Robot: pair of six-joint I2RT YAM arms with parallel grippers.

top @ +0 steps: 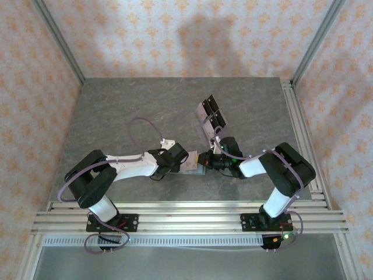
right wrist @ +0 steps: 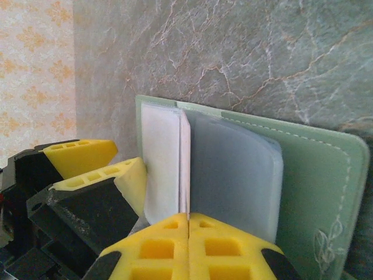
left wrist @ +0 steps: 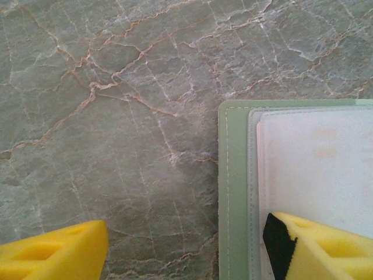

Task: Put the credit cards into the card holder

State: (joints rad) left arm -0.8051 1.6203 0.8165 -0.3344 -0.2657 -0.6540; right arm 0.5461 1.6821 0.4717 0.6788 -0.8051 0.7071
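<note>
Cards like these are light, stiff and slick, I judge, and too thin to lift off a flat top except by an edge. None is in play yet; a pale pinkish clear leaf stands on edge inside the open card holder (right wrist: 317, 175), between a whitish leaf (right wrist: 160, 163) and a grey-blue sleeve (right wrist: 233, 175). The right gripper (right wrist: 189, 220) has its jaws pressed together at that leaf's near edge. The holder looks soft and may skid or fold if pushed, so it wants steadying. The left gripper (left wrist: 186, 236) hangs with jaws wide apart and nothing between them, one finger over the holder's inner leaf, the other over the bare table (left wrist: 116, 116); whether it touches the holder I cannot tell. The credit cards (top: 211, 114), black and mauve, stand in a rack on the table well beyond the holder.
</note>
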